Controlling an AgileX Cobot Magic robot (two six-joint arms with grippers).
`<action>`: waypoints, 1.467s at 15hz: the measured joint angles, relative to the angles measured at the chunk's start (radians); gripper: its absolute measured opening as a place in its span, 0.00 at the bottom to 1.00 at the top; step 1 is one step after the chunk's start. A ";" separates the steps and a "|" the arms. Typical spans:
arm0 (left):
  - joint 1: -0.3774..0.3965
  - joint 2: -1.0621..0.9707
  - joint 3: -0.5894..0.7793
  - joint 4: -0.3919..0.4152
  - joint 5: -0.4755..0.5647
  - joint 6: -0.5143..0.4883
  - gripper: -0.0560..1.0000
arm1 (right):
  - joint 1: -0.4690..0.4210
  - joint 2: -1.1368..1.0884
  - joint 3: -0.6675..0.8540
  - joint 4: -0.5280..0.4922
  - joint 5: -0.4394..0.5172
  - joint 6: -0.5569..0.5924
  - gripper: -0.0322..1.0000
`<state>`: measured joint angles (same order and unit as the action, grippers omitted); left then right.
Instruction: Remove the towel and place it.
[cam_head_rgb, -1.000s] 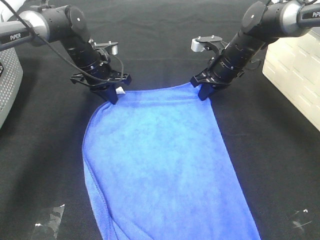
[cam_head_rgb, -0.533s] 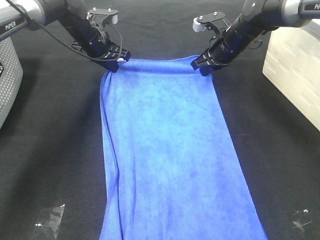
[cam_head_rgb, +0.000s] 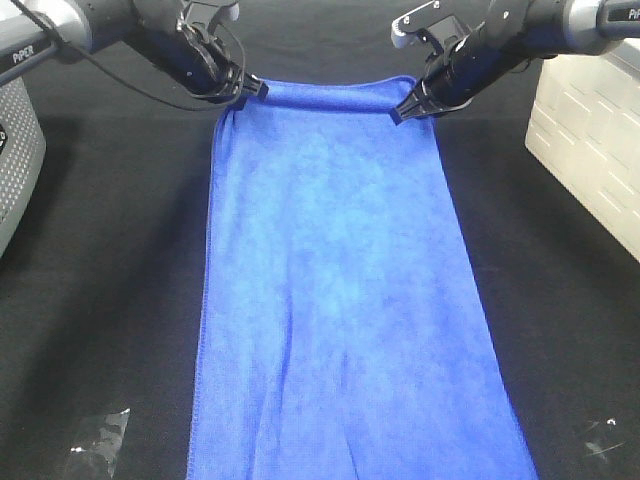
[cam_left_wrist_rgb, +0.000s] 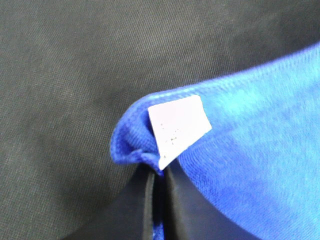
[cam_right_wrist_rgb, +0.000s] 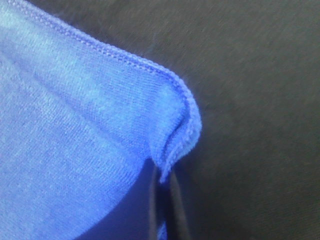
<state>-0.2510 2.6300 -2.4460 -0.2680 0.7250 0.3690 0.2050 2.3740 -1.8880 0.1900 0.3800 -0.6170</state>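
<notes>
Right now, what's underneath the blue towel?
The towel lies on the black cloth sheet, which shows all around it. Whatever else might sit beneath is covered.

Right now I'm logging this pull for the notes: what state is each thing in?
towel: spread long and flat over the black cloth, far edge lifted between the two hands
white tag: exposed at the pinched corner
left hand: shut on the towel's corner
right hand: shut on the towel's other far corner
</notes>
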 joint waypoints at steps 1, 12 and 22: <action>0.000 0.011 0.000 -0.012 -0.004 0.018 0.06 | 0.000 0.000 0.000 -0.004 -0.004 0.000 0.04; 0.000 0.061 0.000 -0.024 -0.156 0.082 0.06 | 0.000 0.070 0.000 -0.041 -0.176 -0.001 0.04; -0.011 0.138 0.000 -0.007 -0.256 0.092 0.09 | 0.000 0.153 0.000 0.021 -0.249 -0.001 0.17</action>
<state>-0.2620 2.7680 -2.4460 -0.2750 0.4690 0.4610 0.2050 2.5270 -1.8880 0.2110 0.1310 -0.6180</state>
